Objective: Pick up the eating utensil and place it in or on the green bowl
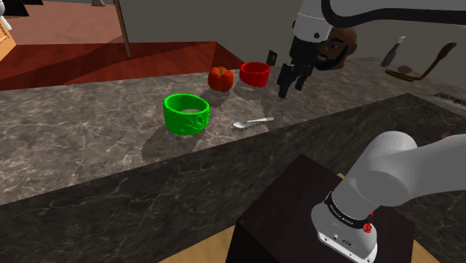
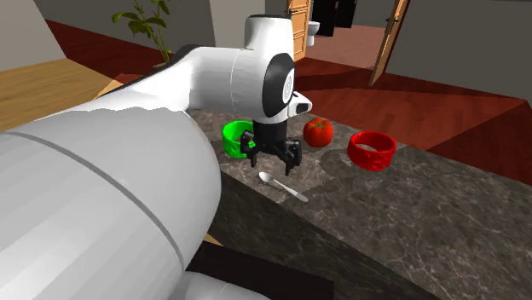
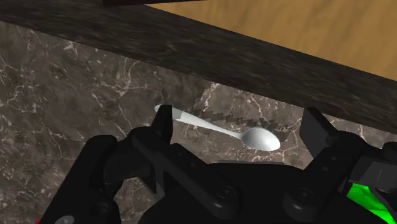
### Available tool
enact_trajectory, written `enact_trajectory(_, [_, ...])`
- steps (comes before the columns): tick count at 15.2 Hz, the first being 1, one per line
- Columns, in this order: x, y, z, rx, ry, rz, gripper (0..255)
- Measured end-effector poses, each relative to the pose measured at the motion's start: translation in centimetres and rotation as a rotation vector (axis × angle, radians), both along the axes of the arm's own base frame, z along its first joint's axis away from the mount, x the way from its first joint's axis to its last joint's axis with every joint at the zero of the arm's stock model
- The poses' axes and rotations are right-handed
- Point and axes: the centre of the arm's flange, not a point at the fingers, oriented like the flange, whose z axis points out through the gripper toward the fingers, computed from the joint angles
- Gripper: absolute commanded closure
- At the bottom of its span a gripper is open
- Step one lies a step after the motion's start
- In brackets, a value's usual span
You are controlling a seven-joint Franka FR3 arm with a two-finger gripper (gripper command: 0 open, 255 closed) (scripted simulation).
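A silver spoon [image 1: 252, 122] lies flat on the dark marble counter [image 1: 89, 142], its bowl end toward the green bowl [image 1: 186, 113]. My black gripper [image 1: 291, 90] hangs open above the counter, higher than the spoon and to the shoulder view's right of it. In the second exterior view the gripper [image 2: 273, 164] hovers just behind the spoon [image 2: 283, 187] and hides part of the green bowl [image 2: 233, 136]. In the wrist view the spoon [image 3: 222, 130] lies below and between the two parted fingers [image 3: 164, 124], untouched. A sliver of the green bowl [image 3: 369, 200] shows beside the hand.
A red tomato-like fruit [image 1: 220, 78] and a red bowl [image 1: 255, 73] stand behind the spoon. A dark bust of a head [image 1: 334, 48] and some tools [image 1: 418, 67] sit further toward the shoulder view's right. The counter's front edge [image 3: 254, 70] runs close to the spoon.
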Motion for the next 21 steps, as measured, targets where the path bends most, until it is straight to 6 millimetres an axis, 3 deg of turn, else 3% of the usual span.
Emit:
enact_trajectory(4, [1.4, 1.2, -2.0, -0.007, -0.016, -0.038, 0])
enact_trajectory(17, [12.0, 5.7, -13.7, -0.047, -0.127, -0.283, 0])
enact_trajectory(21, [12.9, 6.0, -15.5, -0.048, -0.137, -0.303, 0])
